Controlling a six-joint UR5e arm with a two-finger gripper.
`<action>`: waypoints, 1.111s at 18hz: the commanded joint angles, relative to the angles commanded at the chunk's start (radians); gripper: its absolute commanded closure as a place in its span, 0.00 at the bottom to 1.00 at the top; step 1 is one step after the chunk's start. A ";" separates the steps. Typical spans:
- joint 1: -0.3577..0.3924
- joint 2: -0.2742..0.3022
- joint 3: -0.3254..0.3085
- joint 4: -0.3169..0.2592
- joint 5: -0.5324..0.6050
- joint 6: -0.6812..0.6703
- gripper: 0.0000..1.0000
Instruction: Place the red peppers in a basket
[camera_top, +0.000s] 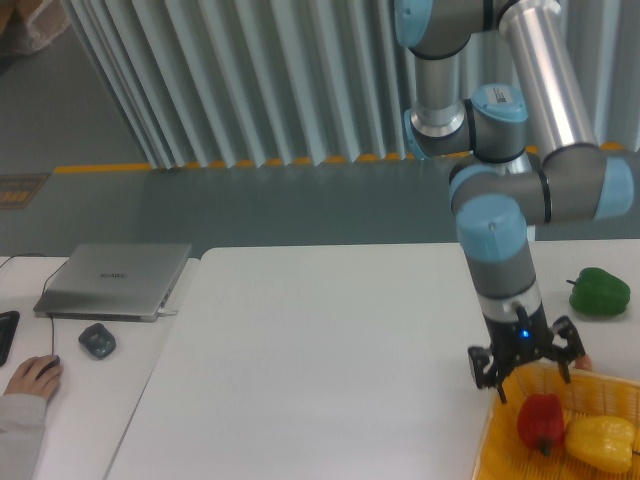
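The red pepper (540, 421) lies inside the yellow-orange mesh basket (500, 440) at the table's front right, next to a yellow pepper (601, 441). My gripper (528, 380) hangs just above the basket's back-left part, right over the red pepper. Its fingers (497, 383) are spread apart and hold nothing. The red pepper rests below the fingers, free of them.
A green pepper (600, 291) sits on the white table behind the basket at the right edge. A closed laptop (115, 280) and a mouse (97, 340) lie on the desk at left, where a person's hand (30, 378) rests on another mouse.
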 joint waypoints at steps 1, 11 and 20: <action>0.012 0.025 0.000 -0.023 -0.005 0.058 0.00; 0.245 0.089 0.054 -0.356 -0.182 1.323 0.00; 0.259 0.077 0.051 -0.350 -0.169 1.620 0.00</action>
